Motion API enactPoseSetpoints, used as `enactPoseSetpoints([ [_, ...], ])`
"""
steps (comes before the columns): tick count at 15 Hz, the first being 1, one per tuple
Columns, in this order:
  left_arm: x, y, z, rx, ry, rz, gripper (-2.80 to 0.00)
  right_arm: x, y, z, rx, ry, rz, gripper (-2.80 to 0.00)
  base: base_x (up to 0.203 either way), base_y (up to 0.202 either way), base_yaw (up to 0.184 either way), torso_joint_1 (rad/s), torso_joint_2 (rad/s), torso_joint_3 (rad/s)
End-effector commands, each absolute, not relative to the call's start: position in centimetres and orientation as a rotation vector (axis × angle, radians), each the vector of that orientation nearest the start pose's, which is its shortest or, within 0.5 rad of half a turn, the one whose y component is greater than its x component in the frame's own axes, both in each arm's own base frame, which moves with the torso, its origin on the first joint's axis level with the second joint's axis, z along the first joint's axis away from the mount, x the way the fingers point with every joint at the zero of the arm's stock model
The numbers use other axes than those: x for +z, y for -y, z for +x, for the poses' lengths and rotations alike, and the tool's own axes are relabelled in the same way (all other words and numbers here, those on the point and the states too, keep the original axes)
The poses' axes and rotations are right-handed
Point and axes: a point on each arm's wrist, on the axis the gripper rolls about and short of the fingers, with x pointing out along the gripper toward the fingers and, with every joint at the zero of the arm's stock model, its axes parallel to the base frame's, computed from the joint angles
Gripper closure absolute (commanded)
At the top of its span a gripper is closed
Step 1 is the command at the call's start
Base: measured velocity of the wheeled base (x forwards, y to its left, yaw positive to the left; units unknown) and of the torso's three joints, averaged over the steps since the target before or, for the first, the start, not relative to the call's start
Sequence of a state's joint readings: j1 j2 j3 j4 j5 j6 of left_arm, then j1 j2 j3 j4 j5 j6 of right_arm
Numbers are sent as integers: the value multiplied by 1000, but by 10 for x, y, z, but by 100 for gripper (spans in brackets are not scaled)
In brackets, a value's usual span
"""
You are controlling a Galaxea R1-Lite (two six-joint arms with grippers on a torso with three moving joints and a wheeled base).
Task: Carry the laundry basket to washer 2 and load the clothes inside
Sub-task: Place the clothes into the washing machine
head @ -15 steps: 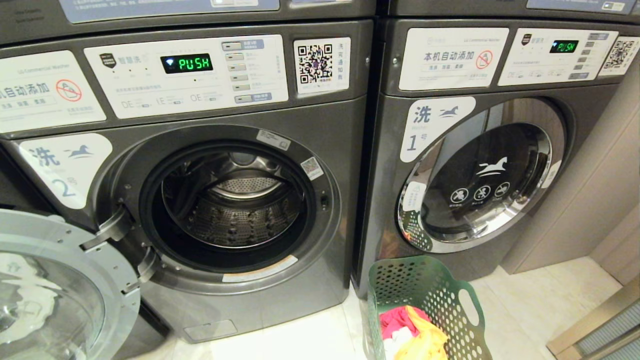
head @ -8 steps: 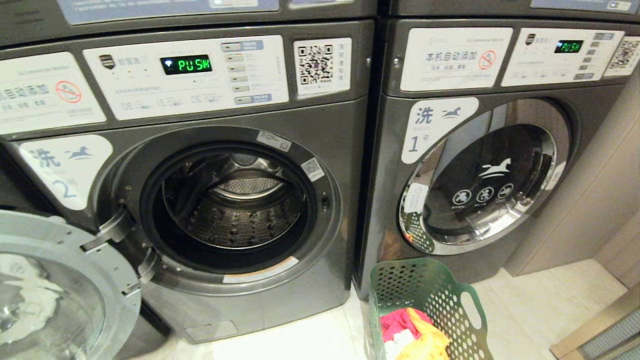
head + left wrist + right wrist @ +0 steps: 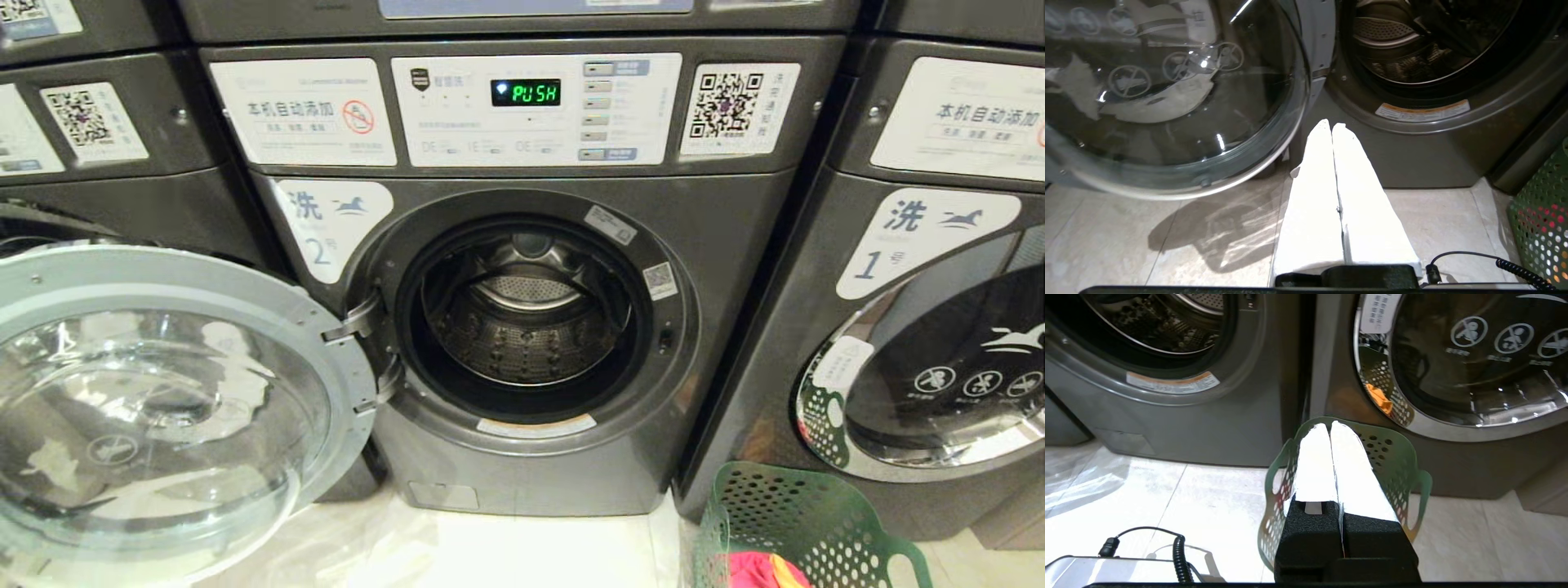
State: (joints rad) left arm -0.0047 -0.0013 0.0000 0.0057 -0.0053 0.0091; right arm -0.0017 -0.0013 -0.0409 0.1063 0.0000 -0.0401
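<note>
We face washer 2 point(image 3: 522, 327), door open, centre frame; the laundry basket point(image 3: 804, 523) sits lower right. Both pincers (left pincer point(image 3: 1332, 125), right pincer point(image 3: 1329, 425)) are closed, empty. We should reach the clothes point(image 3: 759, 569) squarely.

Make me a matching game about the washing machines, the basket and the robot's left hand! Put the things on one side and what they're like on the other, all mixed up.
Things:
1. washer 2
2. washer 1
3. laundry basket
4. left gripper

What they're like:
A. round door closed
B. white fingers pressed together, holding nothing
C. door swung wide open, drum empty
D. green with round holes, on the floor in front of washer 1, red cloth inside

Right pairs: 1-C, 2-A, 3-D, 4-B
</note>
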Motion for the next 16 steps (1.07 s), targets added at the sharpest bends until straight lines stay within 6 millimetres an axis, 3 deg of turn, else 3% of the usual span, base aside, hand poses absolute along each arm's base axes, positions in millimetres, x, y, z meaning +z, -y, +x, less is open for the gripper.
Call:
enactPoseSetpoints([
  [1, 75, 0, -23, -11, -6, 9, 0, 76, 0, -26, 1, -66, -40, 0, 3, 0, 76, 2, 6, 2],
  [16, 75, 0, -23, -11, -5, 9, 0, 76, 0, -26, -1, -66, -31, 0, 0, 0, 0, 0, 0, 0],
])
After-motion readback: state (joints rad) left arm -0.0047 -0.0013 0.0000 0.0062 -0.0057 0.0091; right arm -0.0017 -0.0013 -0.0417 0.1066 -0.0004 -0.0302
